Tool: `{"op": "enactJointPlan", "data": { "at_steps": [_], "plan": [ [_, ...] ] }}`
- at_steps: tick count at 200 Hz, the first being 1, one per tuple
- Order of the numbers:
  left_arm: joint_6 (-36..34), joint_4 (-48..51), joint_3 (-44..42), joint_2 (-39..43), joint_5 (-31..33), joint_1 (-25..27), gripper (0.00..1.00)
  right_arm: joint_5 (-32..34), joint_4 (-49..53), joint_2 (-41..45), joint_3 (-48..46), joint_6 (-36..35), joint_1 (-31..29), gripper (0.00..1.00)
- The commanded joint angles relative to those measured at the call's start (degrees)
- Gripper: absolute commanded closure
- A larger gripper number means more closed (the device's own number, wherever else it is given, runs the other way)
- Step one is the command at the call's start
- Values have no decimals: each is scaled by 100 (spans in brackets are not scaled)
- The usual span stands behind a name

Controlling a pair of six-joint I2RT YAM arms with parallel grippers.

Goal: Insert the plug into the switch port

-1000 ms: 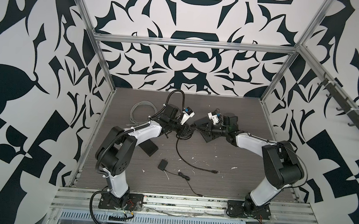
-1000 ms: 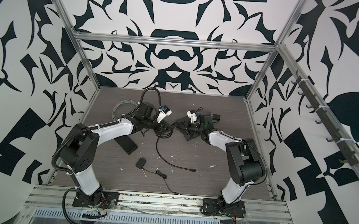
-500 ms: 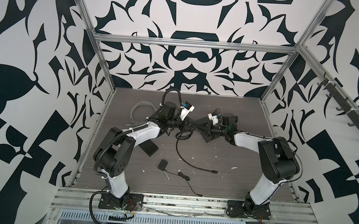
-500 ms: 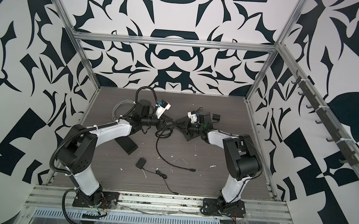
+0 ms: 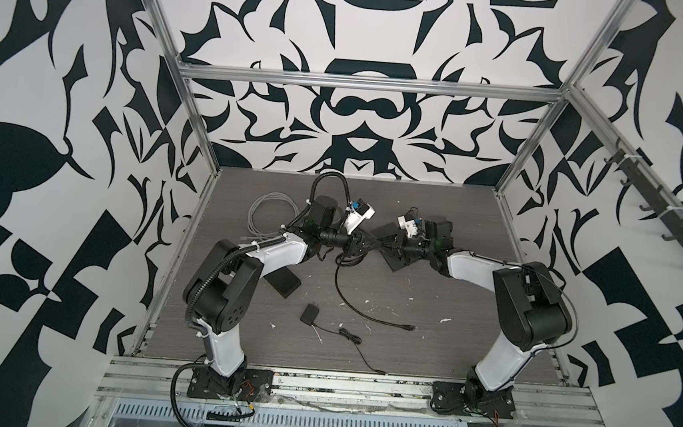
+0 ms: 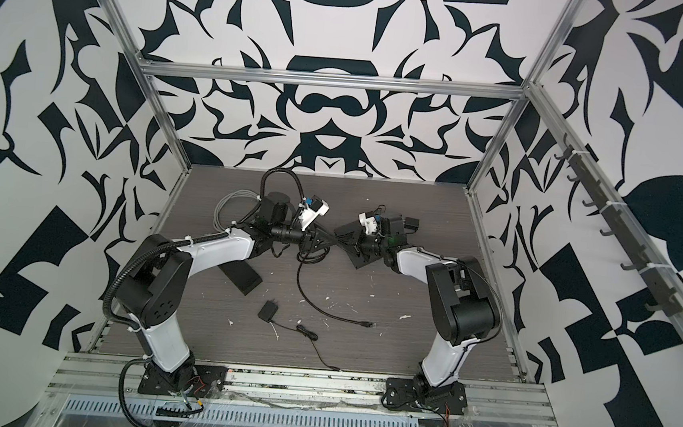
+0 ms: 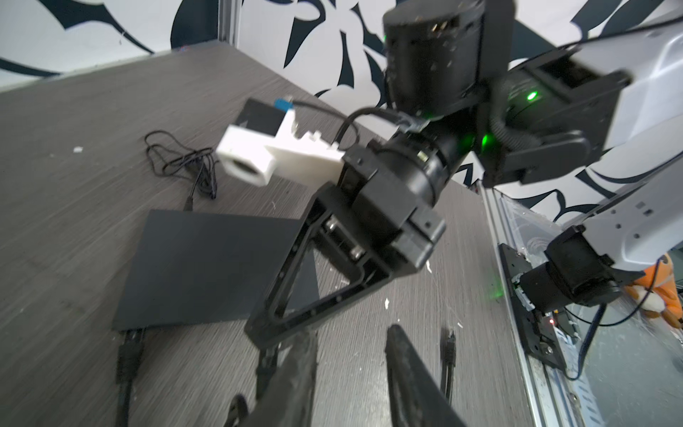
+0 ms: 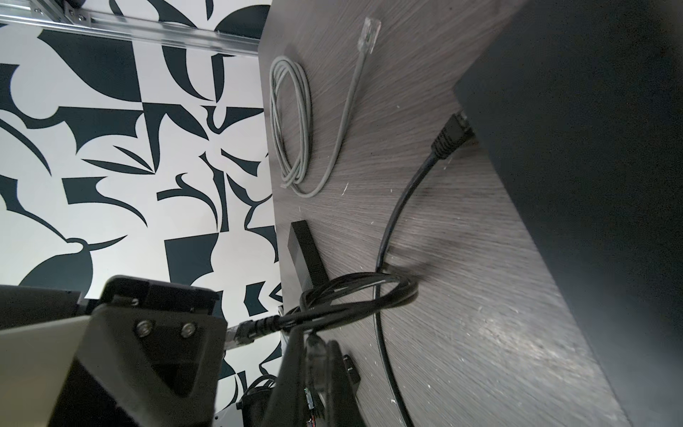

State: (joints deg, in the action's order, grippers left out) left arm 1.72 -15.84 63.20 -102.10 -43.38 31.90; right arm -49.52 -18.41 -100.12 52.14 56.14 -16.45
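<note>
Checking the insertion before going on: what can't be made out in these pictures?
The switch ports: blurred in the left wrist view and partly behind the right gripper; the right wrist view cuts the switch off.
Whether the left gripper holds anything: the left wrist view's edge cuts its fingers off.
The plug in the shut right gripper: mostly hidden by its fingers in the right wrist view; too small in both top views.

Looped black cable point(image 8: 362, 295) bunched just beside flat black rectangular switch box point(image 8: 573, 185), across my path; my right gripper point(image 7: 264, 332) crowds its port edge; grey woodgrain tabletop point(image 5: 436, 205) beyond switch holds a coiled thin black cable.
</note>
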Motion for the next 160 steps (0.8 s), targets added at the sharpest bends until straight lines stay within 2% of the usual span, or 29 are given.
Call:
{"op": "enactJointPlan", "data": {
  "at_steps": [1,39,134,160],
  "plan": [
    [-364,605,-52,-26,327,9,65,83,213,311,156,-301,44,100],
    [-582,895,184,-293,613,10,65,153,423,423,130,-484,45,100],
    [-708,906,492,-679,656,167,65,99,451,431,112,-508,51,100],
    [-693,921,559,-714,612,176,69,90,443,431,103,-508,50,100]
  ]
}}
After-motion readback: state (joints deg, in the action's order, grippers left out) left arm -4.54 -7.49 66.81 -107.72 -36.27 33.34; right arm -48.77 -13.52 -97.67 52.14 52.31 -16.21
